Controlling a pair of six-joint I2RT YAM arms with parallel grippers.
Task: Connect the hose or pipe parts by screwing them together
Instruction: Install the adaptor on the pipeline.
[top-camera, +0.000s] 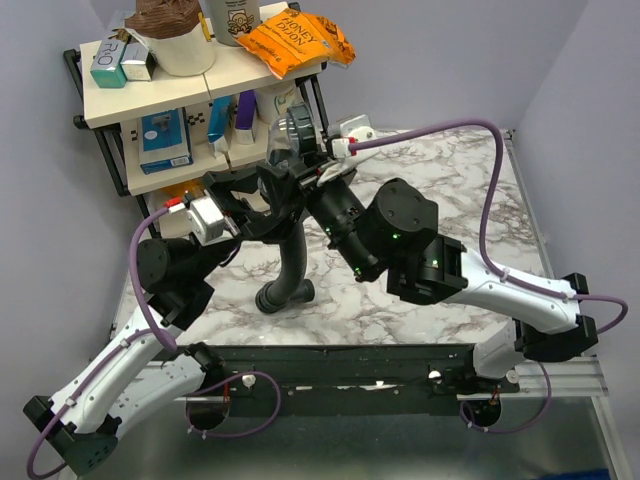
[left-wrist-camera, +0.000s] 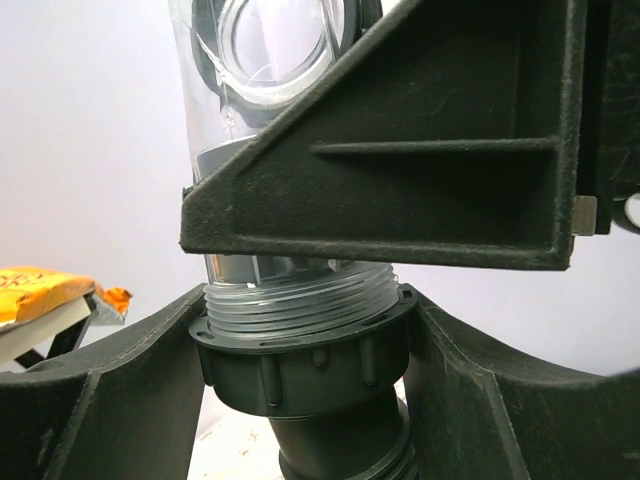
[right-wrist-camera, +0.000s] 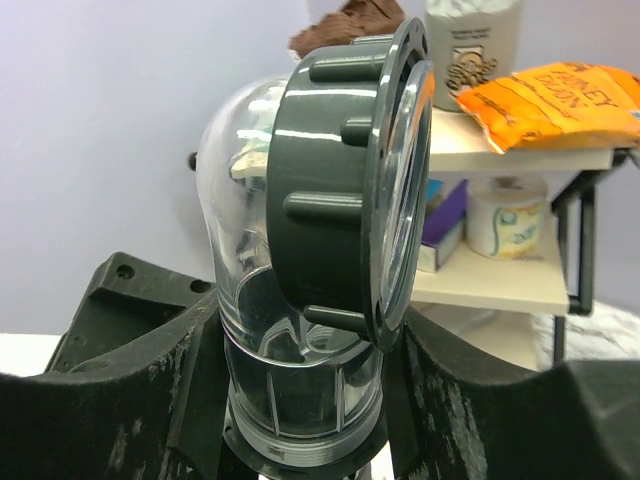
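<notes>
A black ribbed hose (top-camera: 292, 262) hangs from the grippers, its lower end (top-camera: 285, 296) resting on the table. My left gripper (left-wrist-camera: 305, 370) is shut on the hose's black ribbed collar nut (left-wrist-camera: 300, 365). The clear threaded end (left-wrist-camera: 300, 300) of a transparent elbow fitting (right-wrist-camera: 250, 200) sits in that collar. My right gripper (right-wrist-camera: 305, 390) is shut on the elbow's lower tube. A dark grey ring nut (right-wrist-camera: 335, 180) caps the elbow's side mouth. From above, both grippers meet over the table's back left, left gripper (top-camera: 262, 205) below right gripper (top-camera: 318, 185), with the elbow (top-camera: 290, 135) on top.
A shelf unit (top-camera: 110, 95) stands at the back left, close behind the elbow, with boxes, bottles and an orange snack bag (top-camera: 297, 40). The marble table (top-camera: 450, 200) stretches to the right. Purple cables (top-camera: 487, 190) loop over both arms.
</notes>
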